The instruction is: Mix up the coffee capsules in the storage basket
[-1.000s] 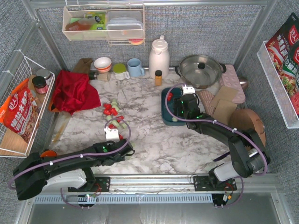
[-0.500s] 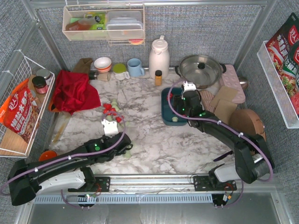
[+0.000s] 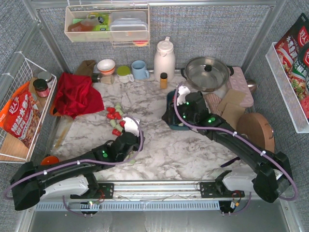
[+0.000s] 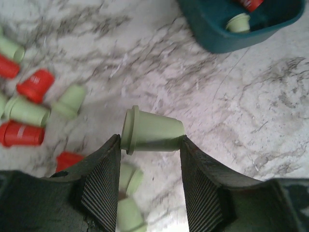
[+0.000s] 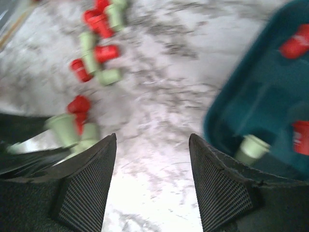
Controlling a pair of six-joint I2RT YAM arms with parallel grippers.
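Observation:
Red and mint green coffee capsules (image 3: 116,117) lie scattered on the marble left of centre, also seen as a loose cluster (image 5: 94,53) in the right wrist view. My left gripper (image 3: 132,125) is shut on one mint capsule (image 4: 152,131), held sideways between its fingertips above the table, with more capsules (image 4: 29,110) lying to its left. The dark teal storage basket (image 3: 170,100) holds a mint capsule (image 5: 252,147) and red ones (image 5: 294,46). My right gripper (image 5: 152,145) hangs open and empty just left of the basket's wall (image 5: 227,121).
A red cloth (image 3: 75,94) lies at the back left by a white wire basket (image 3: 19,111). Bowls, a blue mug (image 3: 140,70), a white thermos (image 3: 164,58), an amber bottle (image 3: 163,79) and a steel pot (image 3: 207,72) line the back. Cardboard and a wooden disc (image 3: 256,128) sit right.
My left gripper closed on a mint capsule, lifted it and moved right and away from the pile. My right gripper swung left out of the basket, jaws slightly narrower.

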